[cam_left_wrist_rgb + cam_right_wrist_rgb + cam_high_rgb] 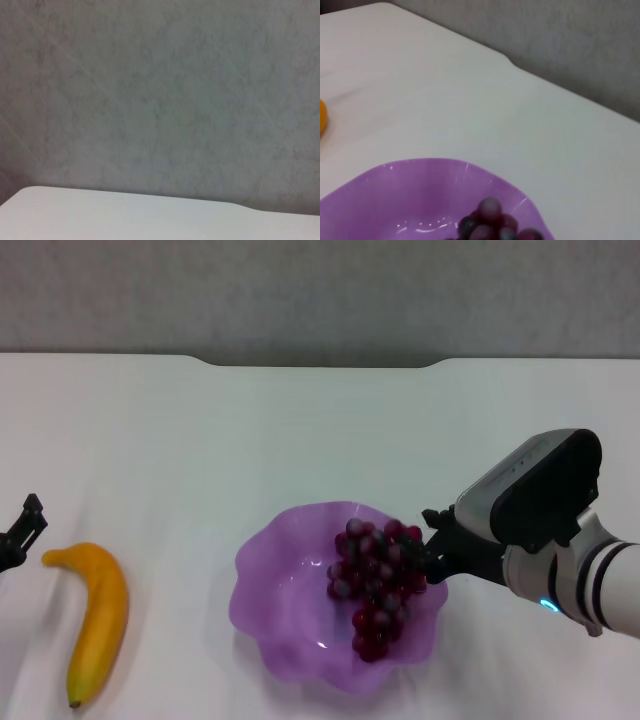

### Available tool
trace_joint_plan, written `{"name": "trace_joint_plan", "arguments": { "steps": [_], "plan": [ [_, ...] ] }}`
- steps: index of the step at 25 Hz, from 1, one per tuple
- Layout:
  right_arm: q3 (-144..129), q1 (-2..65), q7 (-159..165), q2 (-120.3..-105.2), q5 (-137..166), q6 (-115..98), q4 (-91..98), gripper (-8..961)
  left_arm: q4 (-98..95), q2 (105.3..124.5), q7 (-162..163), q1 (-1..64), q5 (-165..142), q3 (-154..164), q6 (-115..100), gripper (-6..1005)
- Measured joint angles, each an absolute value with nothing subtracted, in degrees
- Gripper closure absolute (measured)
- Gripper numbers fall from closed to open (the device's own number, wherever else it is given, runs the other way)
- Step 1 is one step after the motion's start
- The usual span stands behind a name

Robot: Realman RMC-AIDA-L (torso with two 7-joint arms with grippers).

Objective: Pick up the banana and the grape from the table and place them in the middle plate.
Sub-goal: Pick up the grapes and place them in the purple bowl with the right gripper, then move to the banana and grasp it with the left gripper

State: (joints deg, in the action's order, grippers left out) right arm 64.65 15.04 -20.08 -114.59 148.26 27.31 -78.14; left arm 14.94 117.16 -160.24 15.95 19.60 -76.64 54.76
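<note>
Since the grape [378, 585] already lies in the plate [285, 605], we judge the step in hand to be the release and withdrawal of our right gripper [432, 545], with the banana [95, 618] left to fetch. That gripper sits at the plate's right rim, its dark fingers touching the bunch on its right side; whether they pinch the grapes or have let go, we cannot tell. To do this well we would spread the fingers fully before moving, then draw back up and away to the right, so no stem or berry is dragged over the scalloped edge and the light plate is not nudged.

Our left gripper [20, 530] shows only as a dark tip at the view's left edge, just beside the banana's upper end and apart from it; its fingers cannot be read either. The banana lies on the table [320, 430], well left of the plate, curving from its top near that gripper down to its dark tip nearest us. We judge a grasp across its thick middle safest.

As for contents, the plate holds the grape cluster in its right half, running from the far rim toward the near one. Its left half is bare purple. The right wrist view shows the same: berries at one side, bare bowl beside them.
</note>
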Motion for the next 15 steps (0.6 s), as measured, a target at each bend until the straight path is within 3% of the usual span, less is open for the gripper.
{"name": "trace_joint_plan", "arguments": {
  "steps": [6, 11, 14, 15],
  "plan": [
    [65.32, 13.85, -20.50, -114.59, 147.94, 22.85, -77.75, 614, 14.94, 117.16, -160.22, 15.88, 19.60, -76.63, 54.76, 107],
    [66.47, 13.24, -20.99, -114.53, 148.35, 17.07, -75.76, 375, 14.94, 117.16, -160.11, 15.96, 19.60, -76.52, 54.78, 107],
    [67.66, 12.02, -21.25, -114.54, 148.13, 12.22, -76.20, 145, 14.94, 117.16, -160.11, 15.97, 19.60, -76.30, 54.88, 107],
    [67.83, 10.95, -21.18, -114.59, 147.55, 9.03, -76.20, 128, 14.95, 117.17, -160.11, 15.98, 19.55, -76.20, 54.94, 107]
  ]
}}
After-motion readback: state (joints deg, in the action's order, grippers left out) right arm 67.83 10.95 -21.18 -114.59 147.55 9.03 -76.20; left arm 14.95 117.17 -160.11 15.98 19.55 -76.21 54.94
